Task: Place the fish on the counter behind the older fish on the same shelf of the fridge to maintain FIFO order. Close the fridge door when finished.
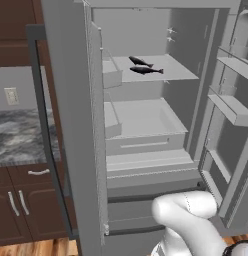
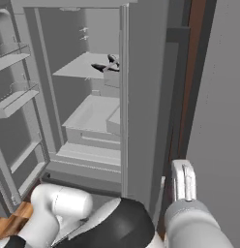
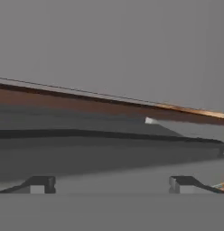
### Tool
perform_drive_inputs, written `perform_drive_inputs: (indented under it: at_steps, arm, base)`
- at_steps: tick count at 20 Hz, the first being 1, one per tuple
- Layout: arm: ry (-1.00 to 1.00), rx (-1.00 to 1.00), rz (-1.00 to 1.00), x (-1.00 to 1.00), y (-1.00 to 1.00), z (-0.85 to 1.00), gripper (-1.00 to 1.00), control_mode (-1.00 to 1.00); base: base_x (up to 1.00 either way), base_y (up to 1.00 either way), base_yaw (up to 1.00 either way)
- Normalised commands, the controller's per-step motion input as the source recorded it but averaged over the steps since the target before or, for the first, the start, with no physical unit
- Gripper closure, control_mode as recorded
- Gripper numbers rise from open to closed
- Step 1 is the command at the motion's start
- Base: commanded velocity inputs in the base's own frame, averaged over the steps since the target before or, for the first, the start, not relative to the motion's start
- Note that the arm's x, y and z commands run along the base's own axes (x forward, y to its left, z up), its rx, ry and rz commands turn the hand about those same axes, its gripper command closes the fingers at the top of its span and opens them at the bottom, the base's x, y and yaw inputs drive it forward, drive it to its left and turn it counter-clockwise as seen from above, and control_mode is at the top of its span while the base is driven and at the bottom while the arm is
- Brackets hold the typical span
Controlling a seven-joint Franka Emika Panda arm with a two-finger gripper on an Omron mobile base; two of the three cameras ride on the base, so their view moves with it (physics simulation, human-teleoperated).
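Two fish (image 1: 143,66) on the shelf (image 1: 178,70), fridge (image 1: 71,125) doors wide open.

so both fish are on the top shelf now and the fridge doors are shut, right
Not quite: the doors are open, not shut. The left base view shows both doors swung wide, with the two fish lying one behind the other on the top shelf of the fridge, as you said.
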Motion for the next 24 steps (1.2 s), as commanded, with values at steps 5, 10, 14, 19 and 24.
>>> perform_drive_inputs:
  at_steps: [5,10,14,19,24]
  arm:
    - [-0.09,0.45,-0.07,0.71,-0.44,-0.43,-1.00,-1.00]
    - [-0.01,0.42,-0.02,0.88,-0.33,-0.40,-1.00,-1.00]
    - [0.06,0.17,0.06,0.77,-0.25,-0.36,-1.00,-1.00]
    - [0.11,0.06,0.10,0.96,-0.17,-0.31,-1.00,-1.00]
    - [0.04,0.07,0.15,0.81,-0.05,-0.27,-1.00,-1.00]
  base:
    - [0.00,0.00,0.00]
    - [0.00,0.00,0.00]
    - [0.00,0.00,0.00]
    - [0.00,0.00,0.00]
    - [0.00,0.00,0.00]
